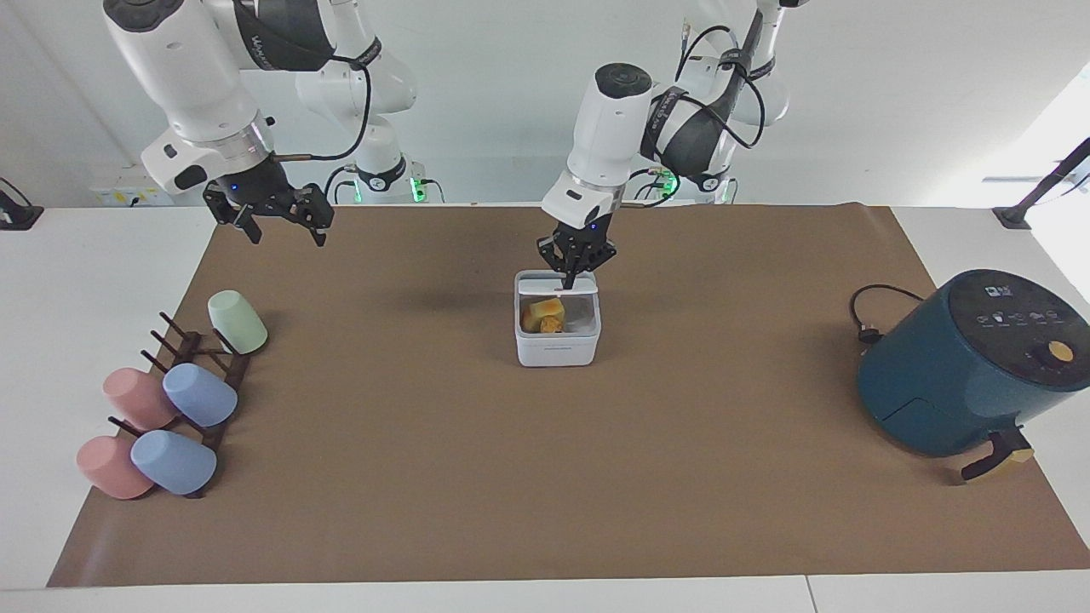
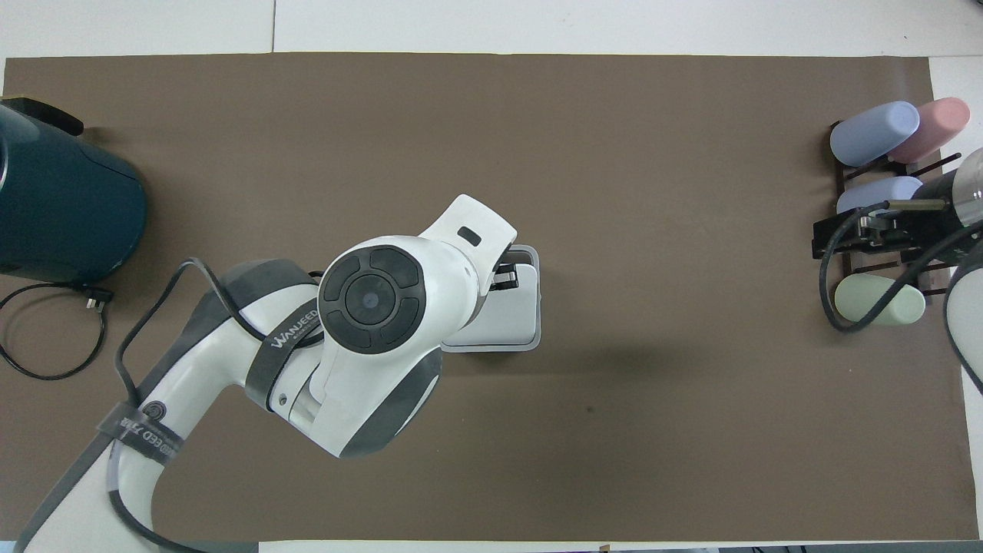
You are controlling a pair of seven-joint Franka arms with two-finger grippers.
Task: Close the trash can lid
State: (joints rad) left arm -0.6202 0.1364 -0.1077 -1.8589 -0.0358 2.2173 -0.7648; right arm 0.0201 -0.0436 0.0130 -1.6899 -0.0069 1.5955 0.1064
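While the right claw (image 1: 283,223) waits spread wide, the left claw (image 1: 573,274), fingers together, presses the lid (image 1: 545,283) low over the trash can (image 1: 558,346)

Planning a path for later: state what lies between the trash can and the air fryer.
Only bare brown mat lies between the trash can and the air fryer; the fryer's cord stays beside the fryer. The facing view shows this.
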